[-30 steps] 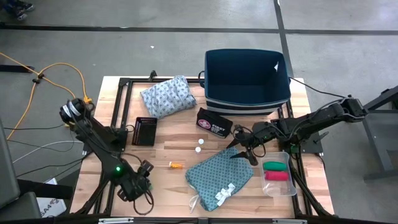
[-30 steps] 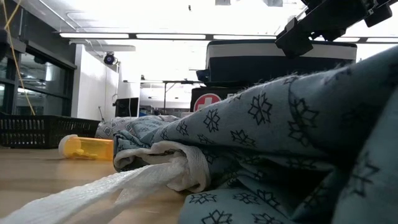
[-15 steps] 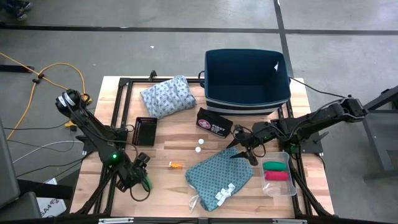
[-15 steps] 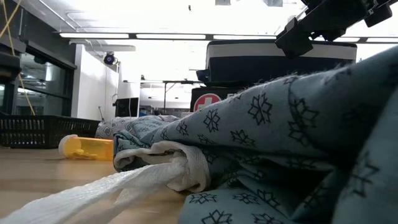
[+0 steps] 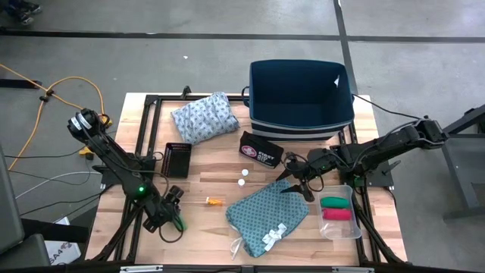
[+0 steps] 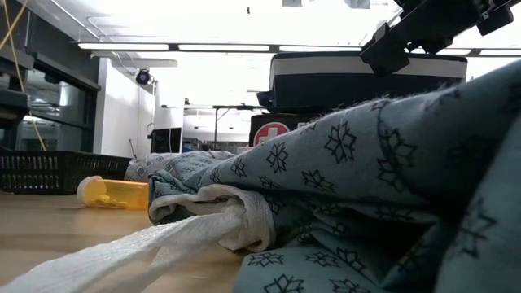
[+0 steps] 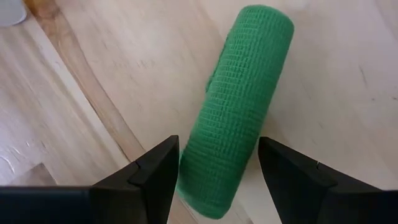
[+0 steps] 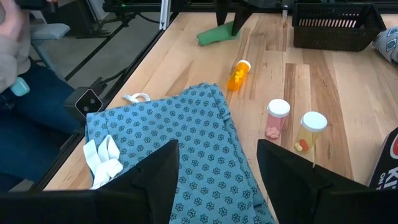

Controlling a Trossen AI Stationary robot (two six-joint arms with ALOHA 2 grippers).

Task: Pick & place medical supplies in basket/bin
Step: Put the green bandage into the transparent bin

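Left pincer open astride green gauze roll on desk: light, squashy; I'd pinch mid-length. Right pincer open over teal cloth.

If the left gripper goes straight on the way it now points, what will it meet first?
Most likely the green mesh bandage roll: it lies on the wooden table directly ahead of the open left gripper, its near end between the fingers. Whether they touch it is unclear.

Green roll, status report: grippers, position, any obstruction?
Left gripper open, straddling green roll lying on table. Right gripper open above teal cloth. Nothing blocking the roll.
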